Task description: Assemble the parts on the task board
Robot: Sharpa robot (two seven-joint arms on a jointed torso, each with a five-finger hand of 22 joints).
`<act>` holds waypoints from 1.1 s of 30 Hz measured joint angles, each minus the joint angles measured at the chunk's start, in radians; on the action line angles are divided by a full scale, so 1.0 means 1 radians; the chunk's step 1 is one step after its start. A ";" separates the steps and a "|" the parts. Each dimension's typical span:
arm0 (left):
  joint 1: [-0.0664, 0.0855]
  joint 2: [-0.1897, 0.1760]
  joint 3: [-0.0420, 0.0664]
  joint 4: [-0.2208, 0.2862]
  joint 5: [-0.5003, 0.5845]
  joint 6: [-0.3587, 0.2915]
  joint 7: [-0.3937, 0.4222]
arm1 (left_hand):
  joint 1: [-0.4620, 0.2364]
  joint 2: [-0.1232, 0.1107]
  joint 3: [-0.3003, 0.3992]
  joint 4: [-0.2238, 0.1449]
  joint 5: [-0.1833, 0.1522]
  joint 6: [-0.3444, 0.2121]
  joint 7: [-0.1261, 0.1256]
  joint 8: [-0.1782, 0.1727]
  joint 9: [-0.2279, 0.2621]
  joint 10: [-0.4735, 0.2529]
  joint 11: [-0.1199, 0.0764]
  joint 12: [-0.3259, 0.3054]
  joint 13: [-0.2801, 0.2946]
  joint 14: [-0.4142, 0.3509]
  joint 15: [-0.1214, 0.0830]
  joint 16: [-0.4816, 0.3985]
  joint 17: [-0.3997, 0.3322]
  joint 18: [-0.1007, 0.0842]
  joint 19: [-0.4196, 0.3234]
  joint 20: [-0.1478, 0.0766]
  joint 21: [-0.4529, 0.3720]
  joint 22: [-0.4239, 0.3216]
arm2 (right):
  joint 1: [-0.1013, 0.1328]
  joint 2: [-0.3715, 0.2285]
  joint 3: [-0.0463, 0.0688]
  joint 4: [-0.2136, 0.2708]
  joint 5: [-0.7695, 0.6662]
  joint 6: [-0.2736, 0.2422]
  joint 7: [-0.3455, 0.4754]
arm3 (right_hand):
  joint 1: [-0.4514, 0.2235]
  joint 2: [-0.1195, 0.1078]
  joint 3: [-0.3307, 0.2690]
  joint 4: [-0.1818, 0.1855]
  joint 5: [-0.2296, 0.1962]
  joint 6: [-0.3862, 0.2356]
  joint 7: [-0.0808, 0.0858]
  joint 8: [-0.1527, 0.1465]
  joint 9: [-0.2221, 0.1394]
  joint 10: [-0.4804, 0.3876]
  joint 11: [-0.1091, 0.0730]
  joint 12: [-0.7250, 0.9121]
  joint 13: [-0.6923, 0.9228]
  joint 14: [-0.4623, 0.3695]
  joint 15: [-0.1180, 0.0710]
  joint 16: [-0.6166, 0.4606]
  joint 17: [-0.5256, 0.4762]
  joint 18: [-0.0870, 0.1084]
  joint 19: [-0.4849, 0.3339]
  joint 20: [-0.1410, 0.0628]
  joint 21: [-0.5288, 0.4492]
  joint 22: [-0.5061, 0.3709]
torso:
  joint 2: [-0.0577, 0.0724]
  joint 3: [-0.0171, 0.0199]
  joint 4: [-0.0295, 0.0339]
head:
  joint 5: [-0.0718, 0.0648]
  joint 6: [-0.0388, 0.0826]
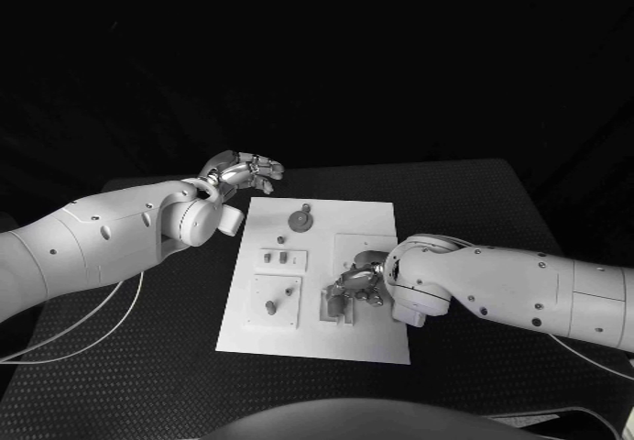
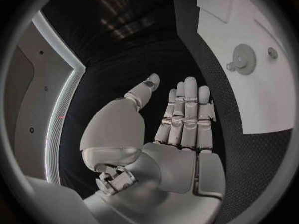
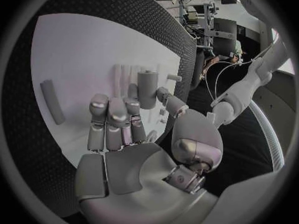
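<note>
The task board (image 1: 346, 275) lies flat in the middle of the black counter (image 1: 502, 211), its long side running away from the robot. On its far end rests a round toothed part (image 1: 301, 220), seen in the left wrist view as a gear (image 2: 244, 58) with a small peg (image 2: 272, 53) beside it. Small pegs (image 1: 280, 258) stand in a raised square nearer the middle, and another part (image 1: 271, 308) sits in a second square on the board's near left.

The right hand (image 1: 355, 287) is over the board's near middle, fingers pointing down at a slotted block. In the right wrist view its fingers (image 3: 109, 115) are bent and close together, and an upright cylinder (image 3: 146, 88) is held between the thumb and fingertips.

The left hand (image 1: 245, 171) is off the board, above the counter beyond its far left corner, fingers extended and holding nothing.
</note>
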 measured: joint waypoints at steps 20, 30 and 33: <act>0.000 0.001 0.000 0.000 0.000 0.003 -0.004 | -0.004 -0.004 0.000 0.000 0.000 0.000 0.000 0.000 0.000 -0.005 0.003 0.000 0.000 0.000 0.000 0.000 0.001 -0.007 0.000 0.000 0.000 0.002 | -0.006 0.008 -0.003 0.000 0.018 0.017 0.001 | -0.003 0.003 -0.004 -0.002 0.000 0.000 0.000 -0.002 -0.001 0.000 0.000 0.000 0.003 -0.004 0.003 0.000 0.000 0.001 -0.002 0.002 0.000 -0.001 | -0.001 0.0005 -0.0026 | 0.011 -0.005; 0.000 0.001 0.000 0.000 0.000 0.003 -0.006 | -0.004 -0.004 0.000 0.000 0.000 -0.006 0.001 0.000 0.000 -0.005 0.003 0.000 0.000 0.000 0.000 0.000 0.001 -0.008 0.000 0.000 0.000 0.002 | -0.011 0.015 -0.002 -0.008 0.017 0.015 0.005 | -0.026 -0.020 -0.020 -0.001 0.000 -0.004 0.003 -0.005 0.001 -0.002 0.002 -0.004 0.007 -0.008 0.007 -0.004 -0.001 0.001 -0.002 0.002 0.000 -0.003 | 0.000 0.0015 -0.0025 | 0.015 -0.002; 0.000 0.001 0.000 0.000 0.000 0.003 -0.006 | -0.004 -0.004 0.000 0.000 0.000 -0.006 0.001 0.000 0.000 -0.005 0.003 0.000 0.000 0.000 0.000 0.000 0.002 -0.008 -0.001 0.001 0.000 0.002 | -0.011 0.015 -0.002 -0.008 0.017 0.021 0.009 | -0.045 -0.024 -0.048 -0.006 0.000 -0.013 0.009 -0.013 0.001 -0.008 0.008 -0.011 0.009 -0.016 0.006 -0.008 -0.002 0.001 -0.006 0.005 0.000 -0.006 | 0.000 0.0015 -0.0025 | 0.017 -0.003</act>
